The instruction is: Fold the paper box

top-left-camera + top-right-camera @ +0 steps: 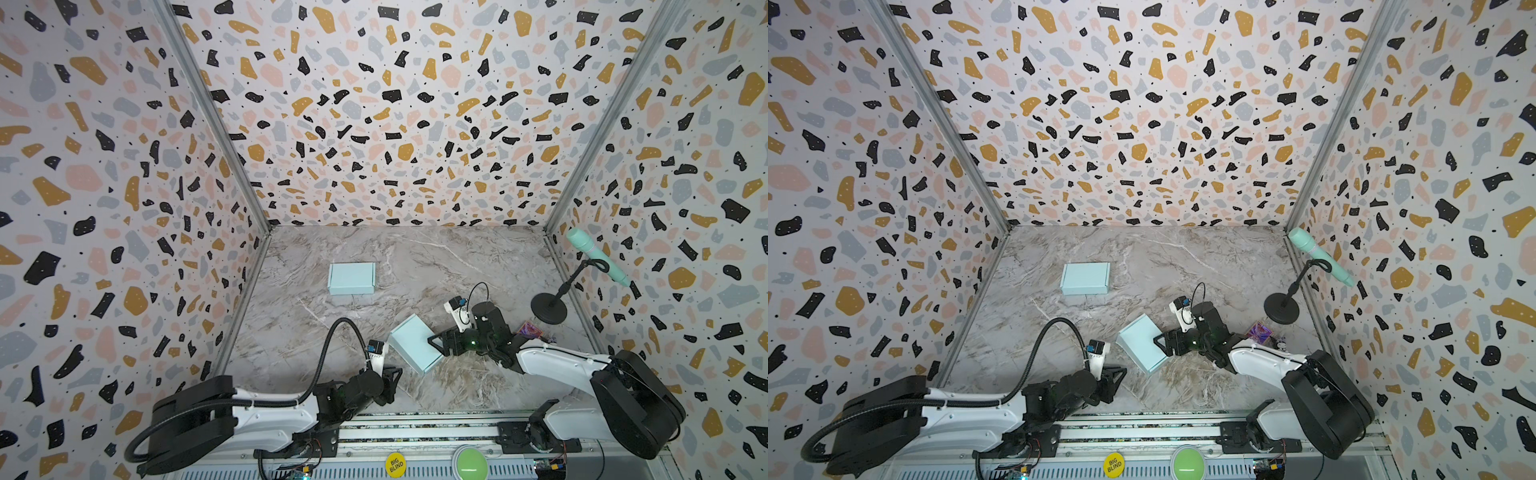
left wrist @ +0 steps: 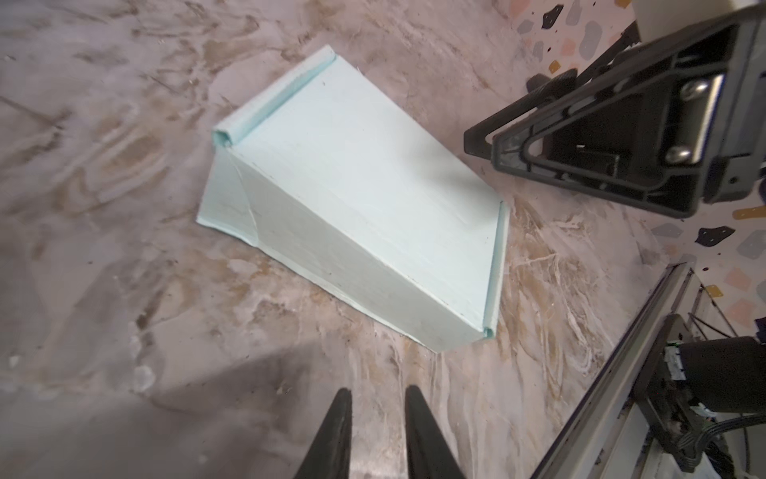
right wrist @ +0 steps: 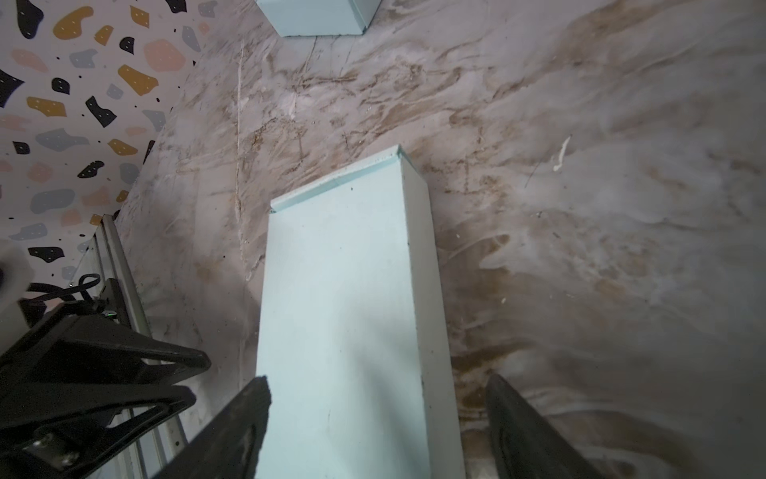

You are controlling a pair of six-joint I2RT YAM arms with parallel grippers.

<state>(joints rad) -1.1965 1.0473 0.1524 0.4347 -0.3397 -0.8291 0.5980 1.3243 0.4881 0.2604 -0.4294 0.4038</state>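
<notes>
Currently the paper box (image 1: 415,343) lies on the tabletop (image 1: 457,257) close to the front edge, about midway between the left and right edges, and turned diagonally to them. It appears closed, with the lid down. In the left wrist view one end flap (image 2: 226,207) splays outward at the base rather than sitting flush.

Tool state:
- Right gripper (image 3: 377,383): jaws wide apart and held above the box edge nearest it. One finger (image 3: 518,414) stands clear of the box wall. The opposite finger (image 3: 244,410) is above the box; contact cannot be confirmed. Nothing is clamped.
- Left gripper (image 2: 378,392): jaws a narrow gap apart and empty. It is near the front edge, short of the box and not touching it.

A second, finished-looking box (image 1: 352,278) sits well apart, toward the back of the tabletop, left of centre.

Judged status: folding is near completion.

Hazards from this position:
1. Box drag. If the right gripper withdraws sideways instead of straight back, the near finger may catch the wall and slide or spin the light box on the smooth surface.
2. Lid spring-back. With no jaw pressing, an incompletely tucked flap could lift the lid.
3. Crushing. A renewed closure across the hollow body could dent the walls.
4. Arm conflict. Both grippers work near the same box; simultaneous approach risks collision.
</notes>
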